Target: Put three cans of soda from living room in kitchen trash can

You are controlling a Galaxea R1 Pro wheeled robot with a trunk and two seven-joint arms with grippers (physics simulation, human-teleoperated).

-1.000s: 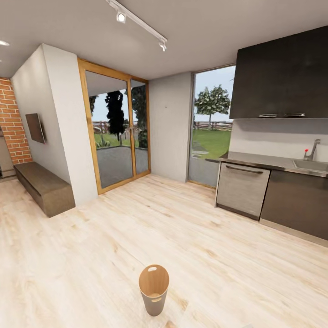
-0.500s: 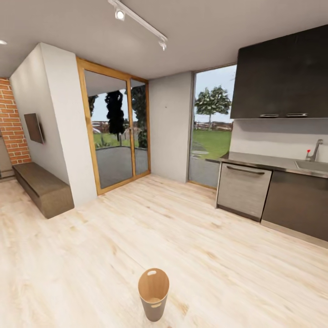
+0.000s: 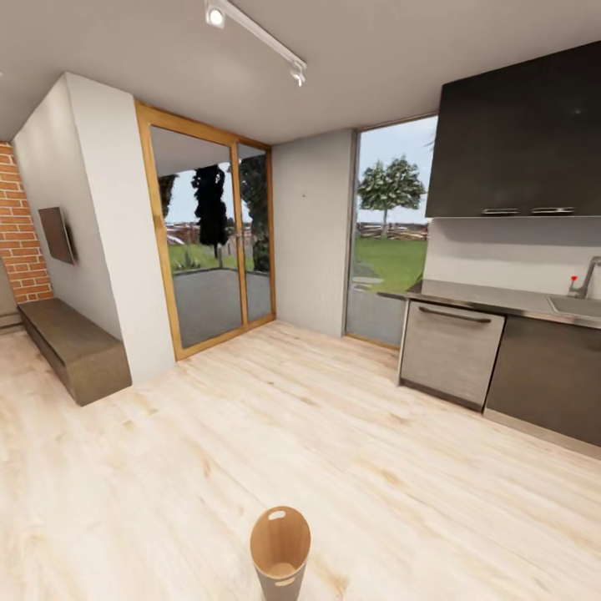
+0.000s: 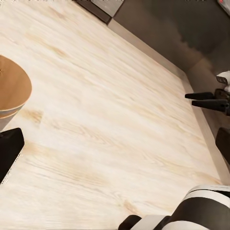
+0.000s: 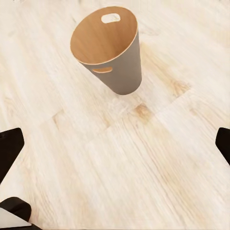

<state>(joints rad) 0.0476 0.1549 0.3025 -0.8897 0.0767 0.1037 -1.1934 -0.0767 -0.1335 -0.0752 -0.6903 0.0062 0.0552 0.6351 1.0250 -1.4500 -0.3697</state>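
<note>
Setting: kitchen end of an open room, pale wood floor (image 3: 351,434), dark cabinets (image 3: 534,380) and a steel dishwasher (image 3: 451,351) along one side, wood-framed glass doors (image 3: 213,250) ahead, a low bench (image 3: 71,351) below a brick wall (image 3: 21,225) far off.

Bin (image 5: 108,48): upright on the bare floor, brown inside, grey outside, with handle cut-outs in the wall. In the head view it stands at the lower edge, straight in front of the robot. What shows of the inside holds no can.

Cans: none to report; the living room lies off past the bench.

Left gripper (image 4: 115,143): dark fingertips (image 4: 9,151) sit at opposite edges of its wrist view, well apart, nothing between them, so the jaws are spread and empty. The bin's rim is just beside one finger.

Right gripper (image 5: 115,143): fingertips (image 5: 9,146) likewise far apart with only floor between; spread and empty. The bin stands ahead of it, apart from both fingers.

Step in hand: judged as travel, with the bin located and no can collected.

How to do it well: note the bin's spot relative to the dishwasher and doors, then turn toward the brick wall. Keep the base and arms off the bin so it is not tipped. Keep the jaws wide for the first can.

Risk: clipping the light bin while turning.
</note>
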